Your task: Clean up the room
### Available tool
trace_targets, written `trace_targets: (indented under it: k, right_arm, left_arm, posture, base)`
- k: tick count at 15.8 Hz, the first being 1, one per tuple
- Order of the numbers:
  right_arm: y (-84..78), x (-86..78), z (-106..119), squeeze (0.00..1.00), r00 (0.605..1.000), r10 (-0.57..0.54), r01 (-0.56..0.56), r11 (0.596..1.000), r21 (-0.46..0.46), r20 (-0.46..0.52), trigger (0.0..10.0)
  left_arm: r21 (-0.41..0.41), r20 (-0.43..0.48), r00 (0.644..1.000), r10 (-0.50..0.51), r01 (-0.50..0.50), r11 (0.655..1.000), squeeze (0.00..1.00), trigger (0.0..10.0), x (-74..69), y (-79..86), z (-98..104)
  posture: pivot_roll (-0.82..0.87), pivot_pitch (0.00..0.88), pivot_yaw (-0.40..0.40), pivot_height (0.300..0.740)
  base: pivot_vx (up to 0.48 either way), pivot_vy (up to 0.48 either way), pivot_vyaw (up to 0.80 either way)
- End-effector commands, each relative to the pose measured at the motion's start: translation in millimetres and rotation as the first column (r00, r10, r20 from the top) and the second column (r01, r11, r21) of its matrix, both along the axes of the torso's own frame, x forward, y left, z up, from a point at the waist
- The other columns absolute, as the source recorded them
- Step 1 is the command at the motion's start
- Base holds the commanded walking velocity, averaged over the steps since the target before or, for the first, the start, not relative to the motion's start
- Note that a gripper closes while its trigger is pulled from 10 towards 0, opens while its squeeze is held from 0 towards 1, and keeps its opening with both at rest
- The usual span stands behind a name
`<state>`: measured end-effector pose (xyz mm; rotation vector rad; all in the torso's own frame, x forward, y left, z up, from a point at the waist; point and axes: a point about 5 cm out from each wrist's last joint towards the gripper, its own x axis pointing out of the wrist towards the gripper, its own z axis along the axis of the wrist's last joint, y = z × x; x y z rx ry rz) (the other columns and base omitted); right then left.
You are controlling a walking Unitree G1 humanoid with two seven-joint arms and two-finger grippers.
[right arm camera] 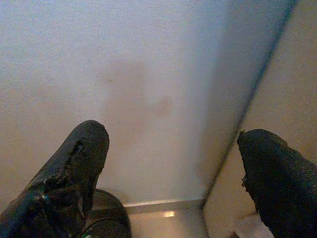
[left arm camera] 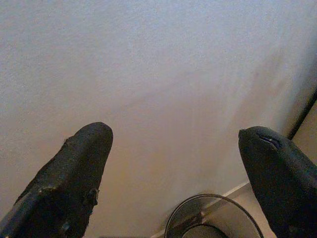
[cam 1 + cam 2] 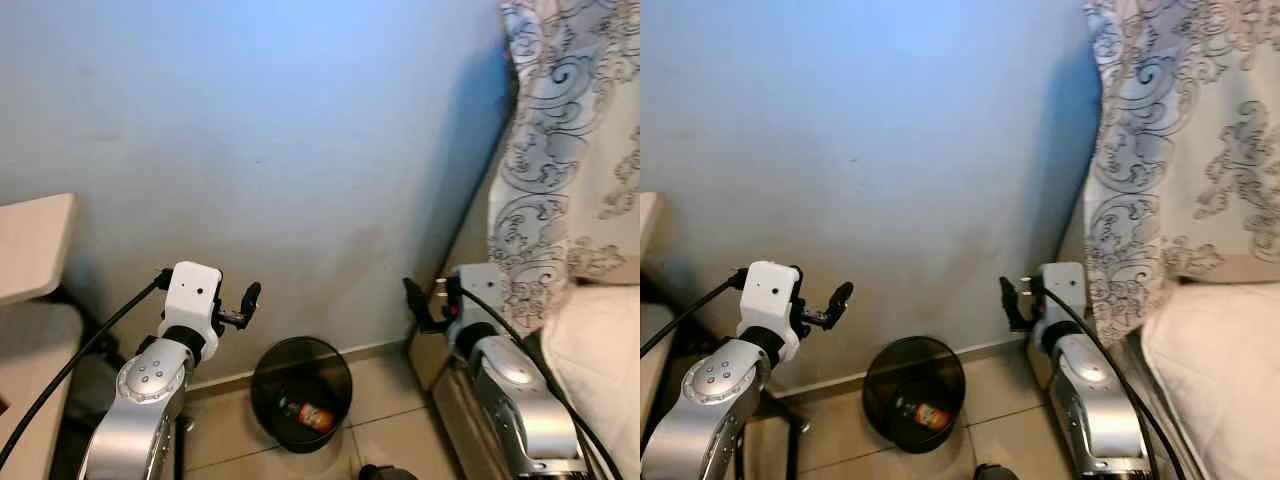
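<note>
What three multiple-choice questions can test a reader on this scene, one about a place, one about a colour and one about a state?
1. Where is the bin?
A. On the bed
B. On the floor by the wall
C. On the table

2. What colour is the bin?
A. Black
B. White
C. Red

3. How are the two pincers?
A. Both shut on a bottle
B. Left open, right shut
C. Both open and holding nothing

Answers:
1 B: it stands on the tiles against the blue wall, between the two arms.
2 A: its mesh side is black, with a bottle lying inside.
3 C: the left pincer and the right pincer show fingers wide apart with only wall between them.
</note>
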<state>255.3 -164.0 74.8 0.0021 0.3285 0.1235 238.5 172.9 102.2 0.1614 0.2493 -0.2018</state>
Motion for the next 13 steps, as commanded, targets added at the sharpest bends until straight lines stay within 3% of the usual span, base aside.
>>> trace_targets:
  k: [1, 13]
  right_arm:
    - [-0.1, -0.5, 4, 1.00, 1.000, -0.010, 0.010, 1.000, -0.004, 0.017, 10.0]
    - [9.0, 0.4, 8, 1.00, 1.000, 0.007, -0.008, 0.999, 0.046, 0.031, 10.0]
  left_arm:
    - [0.007, 0.009, 1.000, 0.015, -0.015, 1.000, 0.00, 10.0, -0.4, 2.3, 2]
    - [0.026, 0.033, 0.999, 0.003, -0.004, 1.000, 0.00, 10.0, 1.8, -1.1, 6]
  posture:
    - [-0.01, 0.000, 0.046, 0.740]
    - [0.00, 0.000, 0.037, 0.740]
  base:
    - [0.000, 0.000, -0.76]
    - [0.000, -0.026, -0.76]
